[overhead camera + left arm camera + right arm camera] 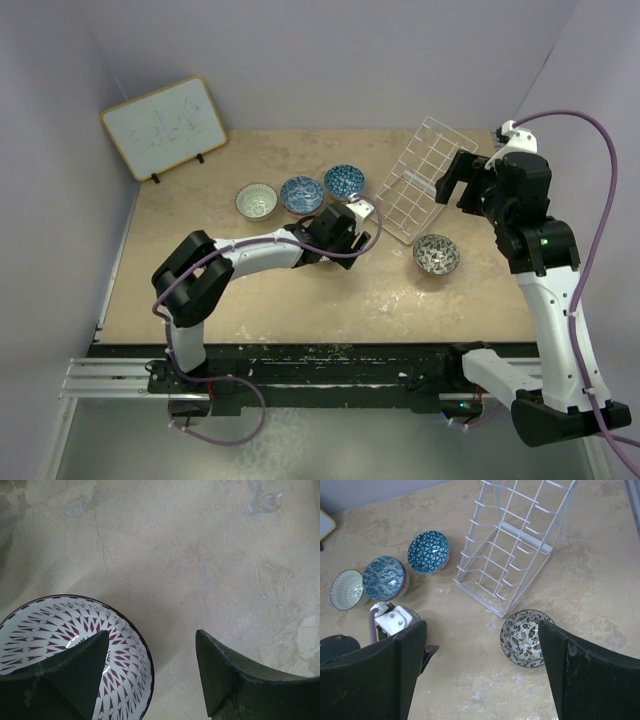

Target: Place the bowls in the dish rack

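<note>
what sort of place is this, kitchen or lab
Probably a robot test cell, not a kitchen: plain walls box in a table, two arms are bolted at its near edge, and bowls, a rack and a whiteboard sit as props.

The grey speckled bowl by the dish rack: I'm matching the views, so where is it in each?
Top external: right of centre, grey speckled bowl near the dish rack's front corner.
Left wrist: not in view.
Right wrist: lower middle, below the rack.
Shared landmark: the dish rack.
</note>
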You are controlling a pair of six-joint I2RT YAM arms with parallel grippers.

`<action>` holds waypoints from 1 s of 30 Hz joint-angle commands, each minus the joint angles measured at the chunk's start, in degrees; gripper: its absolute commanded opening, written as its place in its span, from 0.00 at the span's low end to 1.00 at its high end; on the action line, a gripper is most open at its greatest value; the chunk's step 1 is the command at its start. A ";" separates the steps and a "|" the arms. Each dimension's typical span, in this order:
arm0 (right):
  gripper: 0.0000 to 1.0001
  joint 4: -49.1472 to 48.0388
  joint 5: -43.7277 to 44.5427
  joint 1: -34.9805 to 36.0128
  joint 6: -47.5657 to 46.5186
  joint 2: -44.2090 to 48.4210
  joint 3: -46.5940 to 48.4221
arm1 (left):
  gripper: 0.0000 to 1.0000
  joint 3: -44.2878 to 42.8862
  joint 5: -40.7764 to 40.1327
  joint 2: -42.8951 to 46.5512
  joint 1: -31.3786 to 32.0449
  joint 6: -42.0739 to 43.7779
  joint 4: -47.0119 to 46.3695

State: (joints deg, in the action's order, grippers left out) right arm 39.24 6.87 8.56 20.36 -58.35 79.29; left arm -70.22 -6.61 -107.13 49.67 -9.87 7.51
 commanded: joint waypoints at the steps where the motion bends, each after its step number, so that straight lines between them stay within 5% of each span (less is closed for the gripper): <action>1: 0.93 -0.38 -1.69 -0.47 -0.17 1.53 0.93 | 0.72 -1.90 -3.67 -1.00 0.54 0.52 -0.21; 17: 0.91 -0.41 -0.33 -0.47 0.26 3.04 -0.59 | 0.43 -2.43 -11.89 -2.41 2.48 -1.77 5.89; 20: 0.89 -0.10 -0.07 -0.47 0.40 3.39 -0.37 | 0.26 -2.60 -13.03 -2.48 2.77 -1.88 6.86; 30: 0.61 1.68 0.48 -0.46 0.36 3.89 1.28 | 0.00 -4.02 -12.44 0.22 3.92 -5.38 8.07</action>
State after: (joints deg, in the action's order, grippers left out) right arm 40.64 6.50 8.29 20.82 -55.42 78.78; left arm -72.16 -20.86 -109.19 53.01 -11.40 14.33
